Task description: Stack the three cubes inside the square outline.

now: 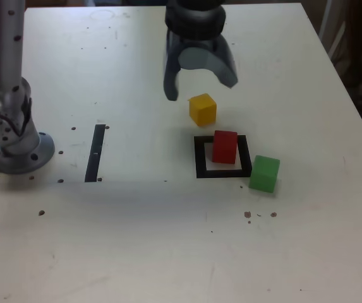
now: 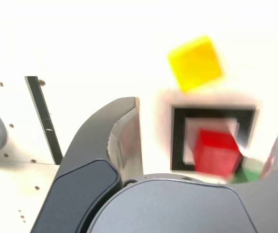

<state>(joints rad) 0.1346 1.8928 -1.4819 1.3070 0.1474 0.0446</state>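
Table: pale cream flat tabletop (image 1: pixel 136 240), speckled with small dark spots.
Strip: narrow straight black strip (image 1: pixel 95 153) lying flat toward the exterior view's left.

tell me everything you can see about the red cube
The red cube is a small matte block of one solid colour, plain-faced and upright. It sits inside the black square outline on the pale centre, nothing stacked on it. The yellow cube and green cube lie outside, apart from it. The open gripper hangs clear of it.
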